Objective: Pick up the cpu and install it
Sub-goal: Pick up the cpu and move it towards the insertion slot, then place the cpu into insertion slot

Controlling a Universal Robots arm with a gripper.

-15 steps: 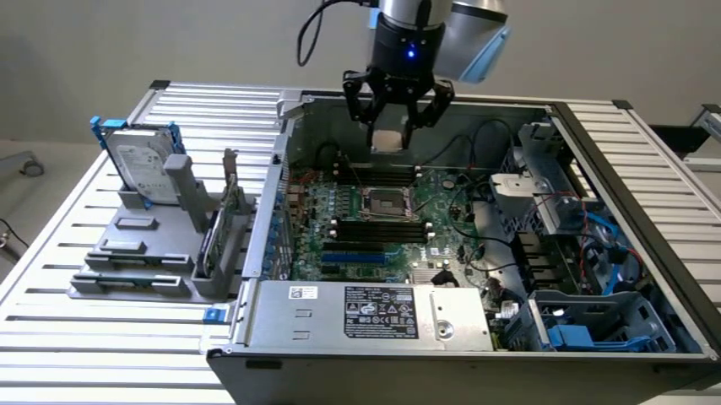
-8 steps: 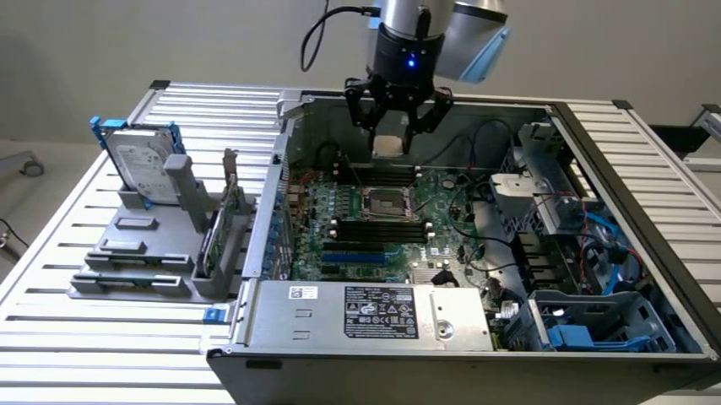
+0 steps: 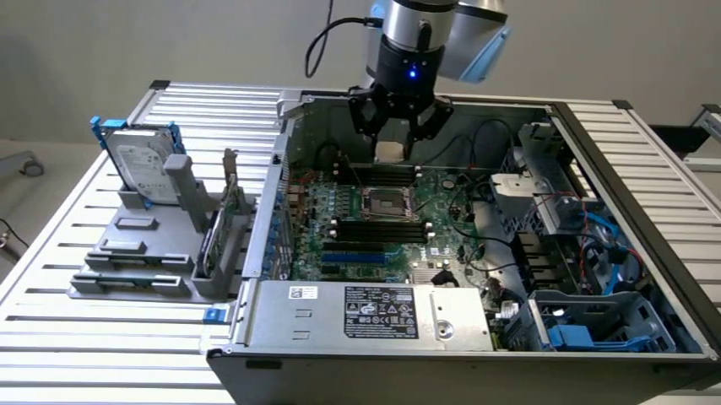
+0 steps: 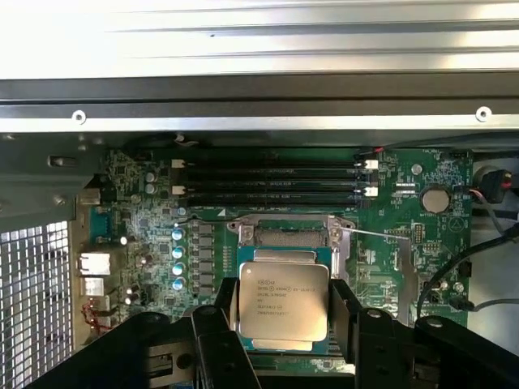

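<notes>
Holds the cpu (image 4: 284, 300) clamped between wide-spread fingers (image 4: 342, 316), hovering over the motherboard (image 3: 338, 202), socket (image 3: 389, 202) below.

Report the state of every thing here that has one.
Silver-grey square cpu: gripped, held aloft.
Black tool: shut on the cpu.
Black square-framed socket: empty.
Grey computer case: side open.
Silver hard drive: upright in grey holder.
</notes>
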